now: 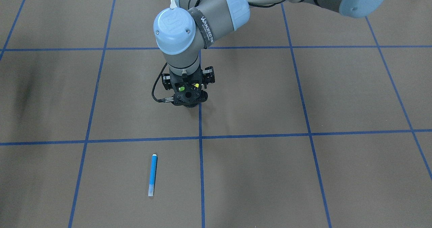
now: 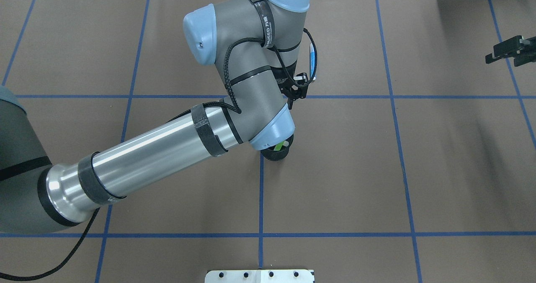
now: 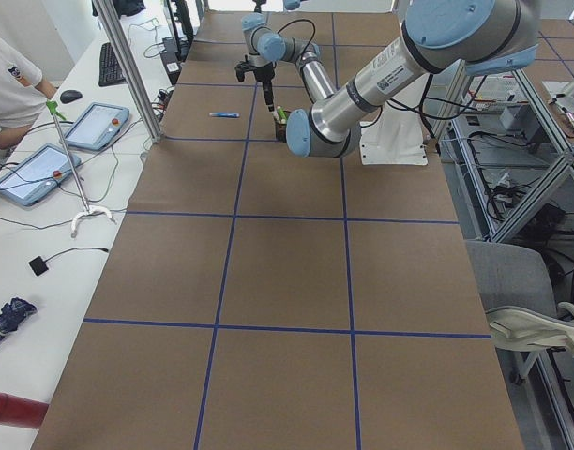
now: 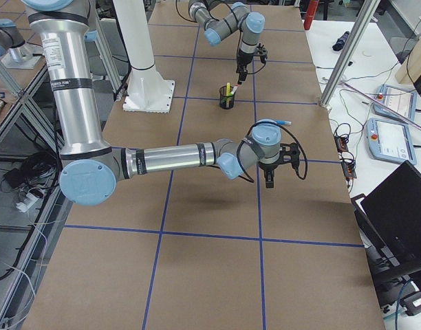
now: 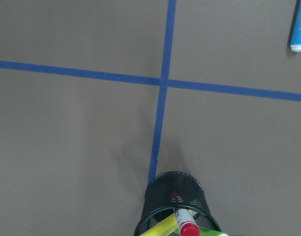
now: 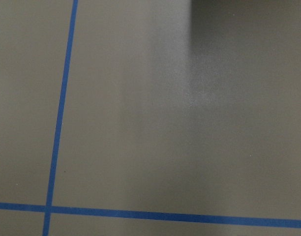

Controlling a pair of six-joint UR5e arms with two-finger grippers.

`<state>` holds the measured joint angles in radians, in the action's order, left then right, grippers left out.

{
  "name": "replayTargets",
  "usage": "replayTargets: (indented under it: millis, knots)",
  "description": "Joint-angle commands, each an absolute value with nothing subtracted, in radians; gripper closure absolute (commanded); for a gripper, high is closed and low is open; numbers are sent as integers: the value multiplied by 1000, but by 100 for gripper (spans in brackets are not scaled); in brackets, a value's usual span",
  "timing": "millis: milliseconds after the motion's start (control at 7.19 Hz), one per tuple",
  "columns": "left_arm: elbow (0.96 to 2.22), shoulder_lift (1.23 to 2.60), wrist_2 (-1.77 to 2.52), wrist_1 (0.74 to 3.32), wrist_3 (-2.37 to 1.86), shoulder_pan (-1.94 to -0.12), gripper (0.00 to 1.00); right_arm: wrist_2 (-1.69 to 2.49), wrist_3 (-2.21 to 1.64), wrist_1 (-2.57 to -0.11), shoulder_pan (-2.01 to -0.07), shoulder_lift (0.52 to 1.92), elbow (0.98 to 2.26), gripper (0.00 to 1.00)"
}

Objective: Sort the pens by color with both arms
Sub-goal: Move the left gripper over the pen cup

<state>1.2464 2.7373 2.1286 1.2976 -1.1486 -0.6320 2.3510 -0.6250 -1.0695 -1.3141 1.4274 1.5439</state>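
Observation:
My left gripper [image 1: 189, 98] points straight down over the black mesh cup [image 1: 193, 105] at the table's middle. Its fingers are hidden under its body. In the left wrist view the white pen with the red cap [image 5: 183, 222] rises out of the cup [image 5: 172, 194] toward the gripper, and the side views show it standing in the cup. The yellow pen [image 5: 158, 229] and the light green pen [image 5: 210, 231] stand in the cup. The blue pen [image 1: 152, 175] lies flat on the table beyond the cup. My right gripper [image 2: 504, 52] hovers far off to the right, and its jaws are unclear.
The table is brown paper crossed by blue tape lines [image 1: 200, 137]. The white robot base [image 2: 259, 276] is at the near edge. A person [image 3: 10, 84] and tablets [image 3: 95, 125] are at a side desk on the operators' side.

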Motion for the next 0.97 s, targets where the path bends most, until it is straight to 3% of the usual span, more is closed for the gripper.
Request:
replayTargets:
  millis: [0, 278, 557, 835]
  knots:
    - [1212, 2738, 2143, 1322, -1160, -618, 15, 2353, -624, -1077, -1310, 1431, 1543, 6]
    - [1201, 2737, 2149, 1374, -1204, -617, 28, 2349, -624, -1077, -1310, 1433, 1543, 5]
    - [1180, 2735, 2149, 1422, -1207, -617, 29, 2338, -624, -1075, -1309, 1440, 1543, 5]
    - [1177, 2735, 2149, 1422, -1207, -618, 41, 2336, -624, -1074, -1308, 1442, 1543, 4]
